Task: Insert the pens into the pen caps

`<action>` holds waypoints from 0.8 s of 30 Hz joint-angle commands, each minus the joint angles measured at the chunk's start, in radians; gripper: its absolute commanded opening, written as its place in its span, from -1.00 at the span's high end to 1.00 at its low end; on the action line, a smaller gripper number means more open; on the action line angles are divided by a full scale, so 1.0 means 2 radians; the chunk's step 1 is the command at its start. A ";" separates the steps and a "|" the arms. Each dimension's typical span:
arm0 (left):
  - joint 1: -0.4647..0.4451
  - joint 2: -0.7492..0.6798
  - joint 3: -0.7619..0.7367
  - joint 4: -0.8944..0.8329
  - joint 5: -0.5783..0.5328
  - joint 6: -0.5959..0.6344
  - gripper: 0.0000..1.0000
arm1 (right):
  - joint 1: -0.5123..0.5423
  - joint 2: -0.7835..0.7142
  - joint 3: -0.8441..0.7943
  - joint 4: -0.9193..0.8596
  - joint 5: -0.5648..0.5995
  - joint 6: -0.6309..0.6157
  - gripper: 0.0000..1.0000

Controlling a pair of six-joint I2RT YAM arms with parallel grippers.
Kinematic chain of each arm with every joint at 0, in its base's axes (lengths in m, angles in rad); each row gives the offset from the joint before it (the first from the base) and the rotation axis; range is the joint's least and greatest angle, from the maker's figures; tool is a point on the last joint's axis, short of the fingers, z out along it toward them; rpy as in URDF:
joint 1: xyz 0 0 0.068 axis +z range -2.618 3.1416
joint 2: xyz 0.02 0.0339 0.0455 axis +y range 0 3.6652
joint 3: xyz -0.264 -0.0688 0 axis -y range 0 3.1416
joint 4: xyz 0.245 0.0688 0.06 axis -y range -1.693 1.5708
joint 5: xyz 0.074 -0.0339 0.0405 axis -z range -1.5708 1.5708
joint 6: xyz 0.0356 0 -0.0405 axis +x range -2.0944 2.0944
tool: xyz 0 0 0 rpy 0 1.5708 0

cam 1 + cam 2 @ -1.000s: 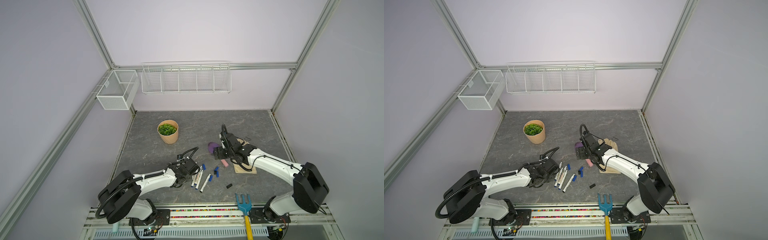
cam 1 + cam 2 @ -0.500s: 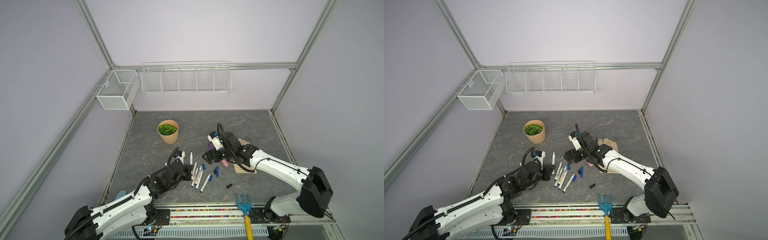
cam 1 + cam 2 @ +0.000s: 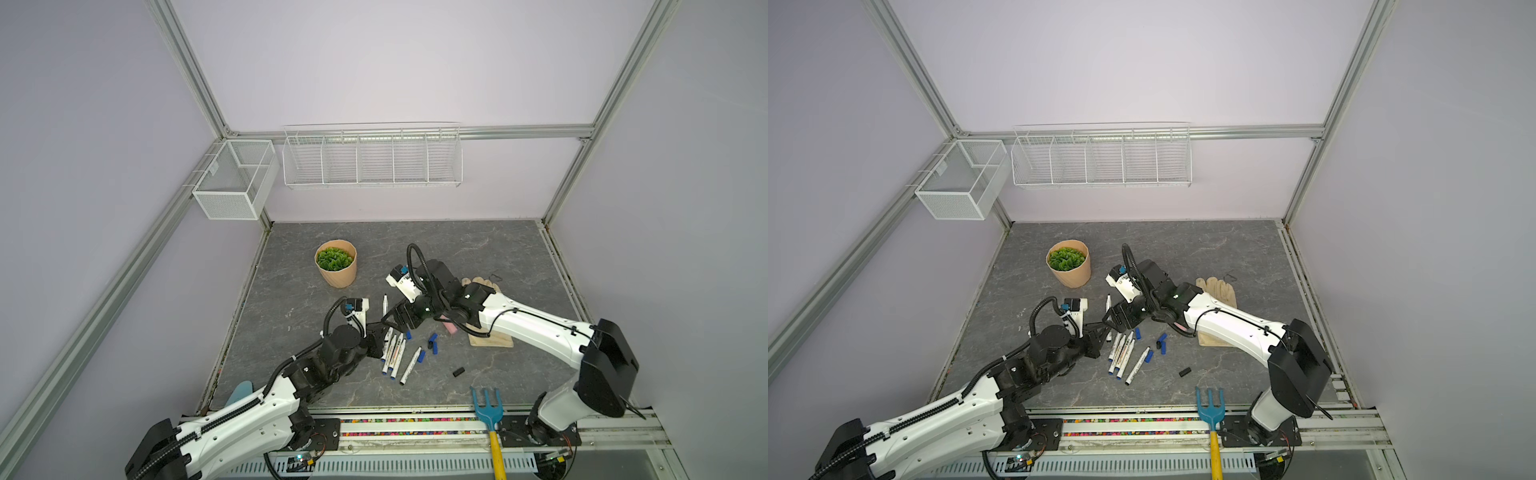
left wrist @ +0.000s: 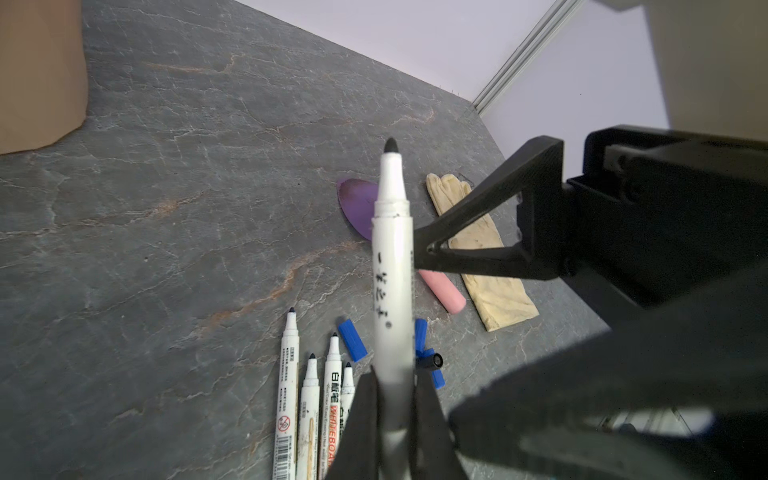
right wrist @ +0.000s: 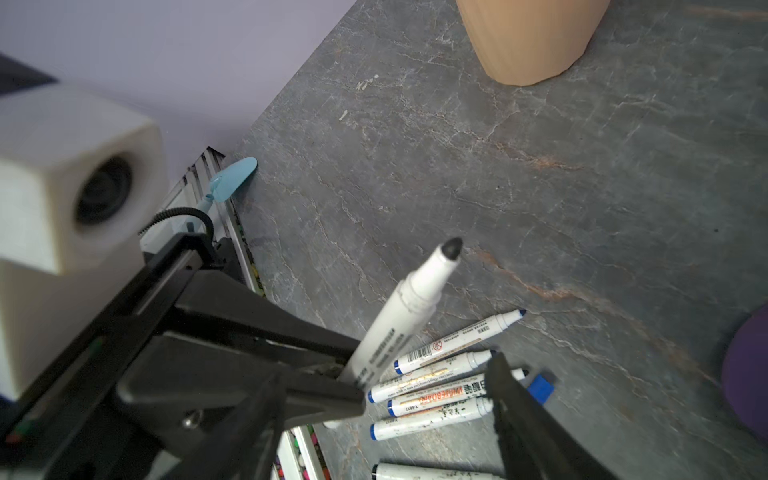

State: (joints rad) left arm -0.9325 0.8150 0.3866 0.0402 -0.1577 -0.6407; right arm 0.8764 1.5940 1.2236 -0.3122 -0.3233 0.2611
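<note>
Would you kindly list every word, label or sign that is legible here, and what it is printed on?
"WHITEBOARD", in red: a lying pen.
Barcode and red prohibition sign, digits too small to read: the barcode pen.
Black print, blurred and unreadable: the held pen.
All other print: too small to read.

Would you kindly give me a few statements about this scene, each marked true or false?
1. The left gripper is shut on an uncapped pen. True.
2. The right gripper is clamped shut on that pen too. False: its jaws stand open.
3. The held pen's tip is black. True.
4. The potted plant lies on its side. False: it stands upright.
5. The pens on the table are capped. False: their tips are bare.
</note>
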 commanded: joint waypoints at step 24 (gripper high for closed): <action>-0.011 0.017 -0.012 0.053 0.012 -0.016 0.02 | -0.038 -0.004 -0.022 0.070 -0.093 0.055 0.78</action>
State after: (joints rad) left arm -0.9504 0.8394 0.3771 0.1173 -0.1406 -0.6621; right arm 0.8162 1.6234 1.2102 -0.2153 -0.4744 0.3511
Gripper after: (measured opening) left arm 0.474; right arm 0.158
